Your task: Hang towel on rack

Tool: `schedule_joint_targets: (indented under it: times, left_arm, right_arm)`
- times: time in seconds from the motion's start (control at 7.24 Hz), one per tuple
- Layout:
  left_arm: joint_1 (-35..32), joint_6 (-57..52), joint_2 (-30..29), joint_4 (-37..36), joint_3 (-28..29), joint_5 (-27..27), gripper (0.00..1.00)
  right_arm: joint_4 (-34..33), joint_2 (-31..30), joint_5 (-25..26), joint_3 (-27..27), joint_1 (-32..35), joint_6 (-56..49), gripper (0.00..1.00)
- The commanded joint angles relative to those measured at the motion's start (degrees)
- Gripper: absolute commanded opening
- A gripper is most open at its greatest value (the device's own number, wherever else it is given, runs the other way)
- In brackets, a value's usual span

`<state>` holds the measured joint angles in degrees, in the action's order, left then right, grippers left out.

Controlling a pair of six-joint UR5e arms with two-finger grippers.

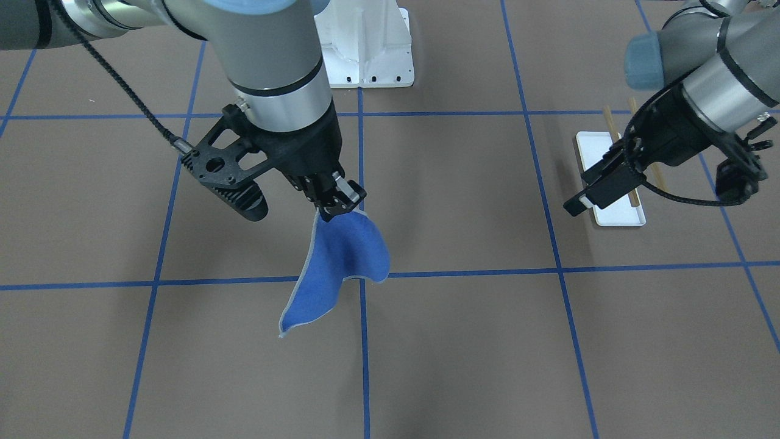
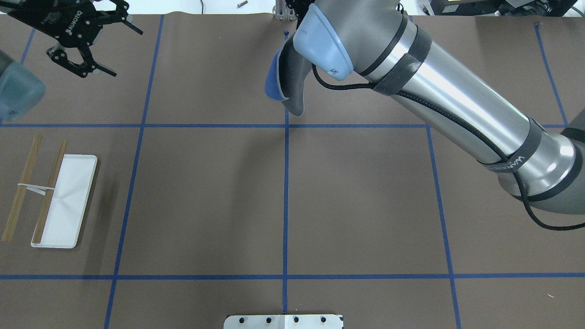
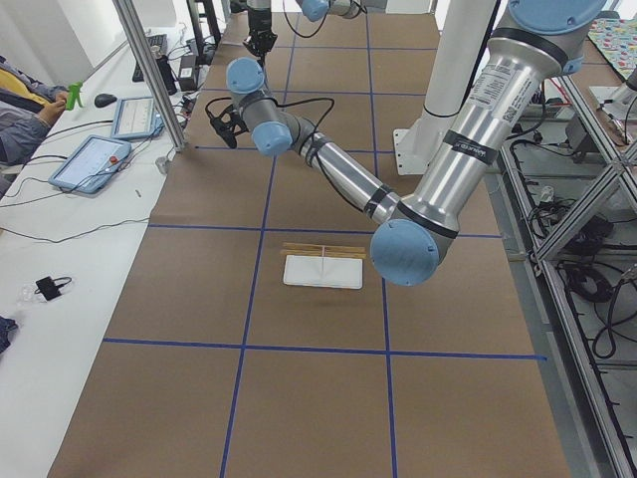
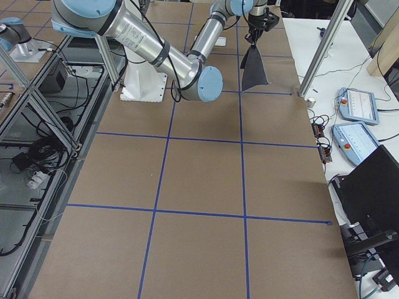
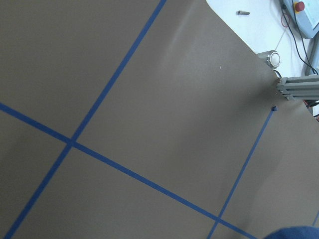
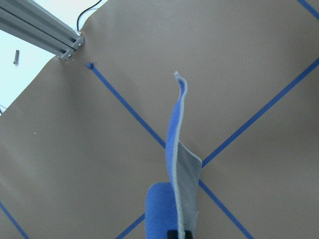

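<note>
The towel [image 1: 341,262] hangs by one corner from my right gripper [image 1: 334,204], which is shut on it above the table's middle, on the operators' side. Its blue side faces the front camera. Its grey side shows in the overhead view [image 2: 292,87] and the right wrist view [image 6: 187,179]. The rack [image 2: 68,201], a white tray with two brown rods [image 2: 20,187], stands on the table on my left side. My left gripper [image 2: 123,52] is open and empty, and hovers beyond the rack. It partly hides the rack [image 1: 615,213] in the front view.
The large white bolted pedestal [image 1: 365,49] stands at the robot's edge of the table. An aluminium post [image 2: 283,11] stands at the far edge near the towel. Blue tape lines cross the brown table [image 2: 205,196].
</note>
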<state>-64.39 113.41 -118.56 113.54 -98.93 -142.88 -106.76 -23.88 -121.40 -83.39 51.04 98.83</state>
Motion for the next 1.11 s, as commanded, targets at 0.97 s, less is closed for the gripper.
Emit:
schedule_joint_targets:
  times: [0.97]
  left_arm:
    - [12.53, 47.95, -3.25, 25.94, 4.98, 24.14, 0.98]
  right_arm:
    - [7.45, 7.44, 9.6, 6.93, -4.55, 31.75, 0.0]
